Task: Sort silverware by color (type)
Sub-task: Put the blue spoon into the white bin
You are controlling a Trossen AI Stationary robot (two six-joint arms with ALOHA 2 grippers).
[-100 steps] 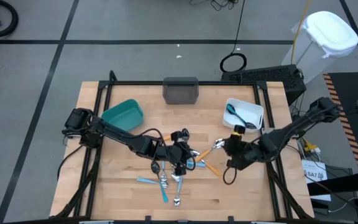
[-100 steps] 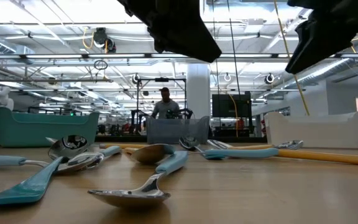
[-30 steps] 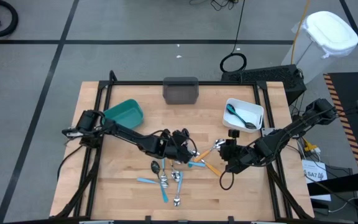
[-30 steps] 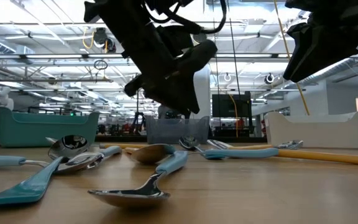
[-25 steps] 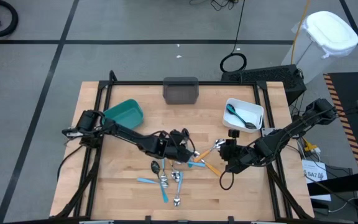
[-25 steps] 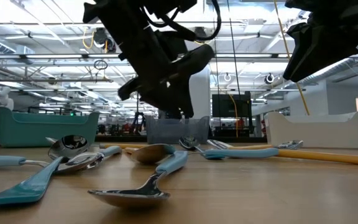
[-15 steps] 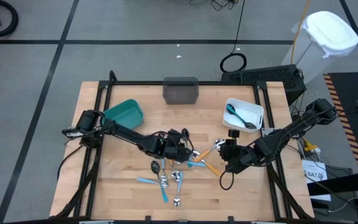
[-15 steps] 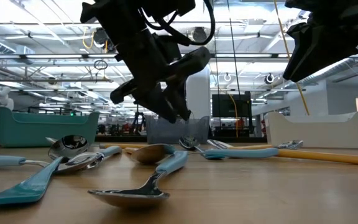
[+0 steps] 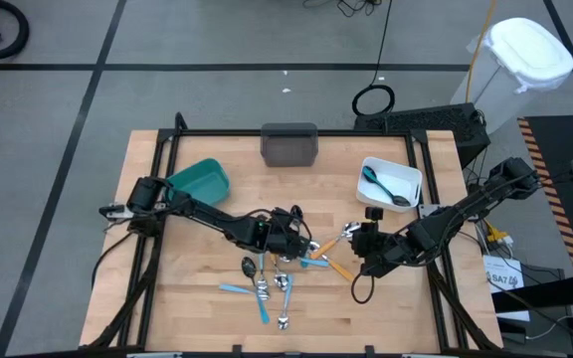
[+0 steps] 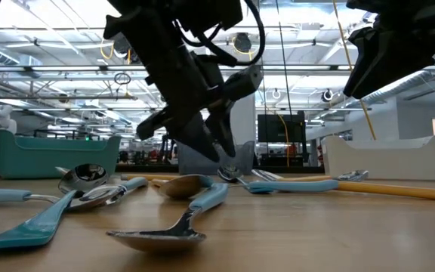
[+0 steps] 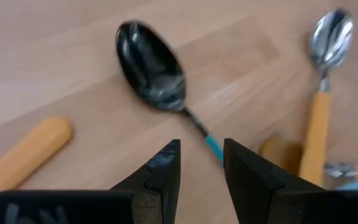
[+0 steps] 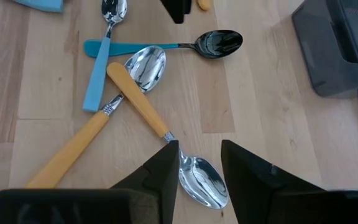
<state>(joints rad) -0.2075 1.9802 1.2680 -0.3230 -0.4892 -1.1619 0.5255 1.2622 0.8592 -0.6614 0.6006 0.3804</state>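
Centrally: left gripper [image 11: 201,163] narrowly parted, empty, above a black-headed spoon [image 11: 152,67]; right gripper [image 12: 199,163] likewise parted, empty, over crossed orange-handled spoons [image 12: 138,99].

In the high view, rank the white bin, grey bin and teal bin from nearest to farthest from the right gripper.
Measured from the right gripper:
1. White rectangular bin, just behind it, on the table's right.
2. Grey rectangular bin, at the back centre.
3. Teal bin, across on the left.
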